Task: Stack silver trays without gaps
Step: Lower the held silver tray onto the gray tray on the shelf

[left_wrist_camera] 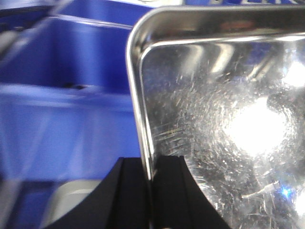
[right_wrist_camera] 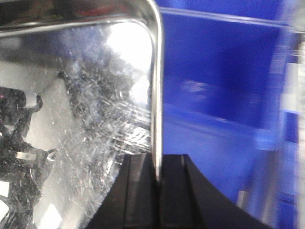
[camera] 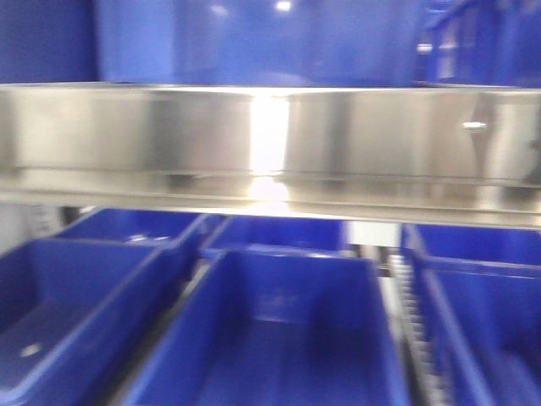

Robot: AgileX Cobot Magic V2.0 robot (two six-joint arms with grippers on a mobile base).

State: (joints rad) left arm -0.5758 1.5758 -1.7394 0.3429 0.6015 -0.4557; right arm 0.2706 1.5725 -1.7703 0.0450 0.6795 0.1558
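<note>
In the left wrist view a silver tray (left_wrist_camera: 214, 119) fills the right half, its scratched floor glaring with reflected light. My left gripper (left_wrist_camera: 151, 164) is shut on the tray's left rim, one black finger on each side of it. The right wrist view shows a silver tray (right_wrist_camera: 95, 95) on the left, and my right gripper (right_wrist_camera: 158, 160) is shut on its right rim in the same way. I cannot tell from these views whether both grip one tray. Neither gripper appears in the front view, where a thin shiny strip (camera: 270, 203) runs under the steel rail.
A broad brushed-steel shelf rail (camera: 169, 131) spans the front view. Deep blue plastic bins (camera: 287, 330) stand in rows below it, and more sit on the shelf above. Blue bins also lie behind the tray rims (left_wrist_camera: 71, 95) (right_wrist_camera: 214, 71).
</note>
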